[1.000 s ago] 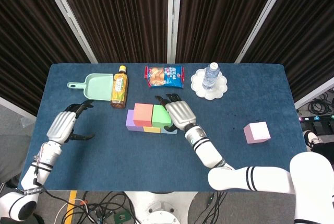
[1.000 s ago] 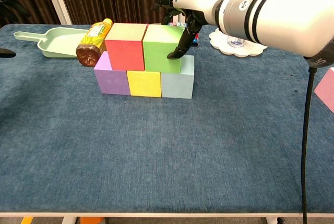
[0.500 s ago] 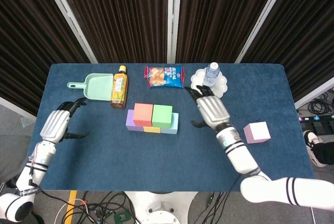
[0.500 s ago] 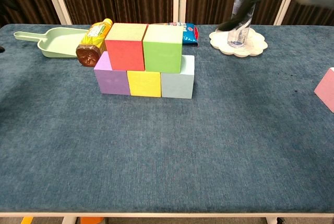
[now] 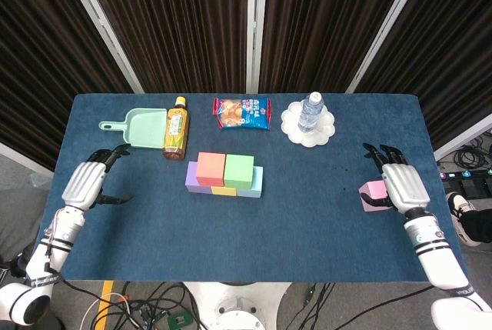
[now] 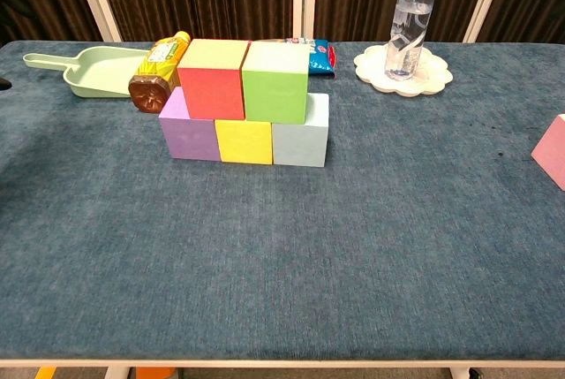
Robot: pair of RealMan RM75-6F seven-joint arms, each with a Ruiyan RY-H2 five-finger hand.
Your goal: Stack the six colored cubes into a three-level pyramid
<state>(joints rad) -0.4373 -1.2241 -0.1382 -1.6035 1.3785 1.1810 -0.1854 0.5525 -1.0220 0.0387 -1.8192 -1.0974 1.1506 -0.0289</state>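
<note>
A two-level stack stands mid-table: a purple cube (image 6: 187,128), a yellow cube (image 6: 244,140) and a light blue cube (image 6: 302,136) in a row, with a red cube (image 6: 211,79) and a green cube (image 6: 274,83) on top. The pink cube (image 5: 374,195) lies alone at the right, cut off by the frame edge in the chest view (image 6: 553,151). My right hand (image 5: 403,185) hovers over the pink cube's right side, fingers spread, holding nothing. My left hand (image 5: 86,183) hangs open over the table's left edge, far from the cubes.
A tea bottle (image 5: 176,128) lies behind the stack beside a green dustpan (image 5: 143,126). At the back, a snack bag (image 5: 241,112) lies near a water bottle (image 5: 309,111) standing on a white plate (image 5: 325,131).
My right hand has left the green cube and swung far right across the table to the pink cube. The stack has stayed put. My left hand has drawn back slightly.
</note>
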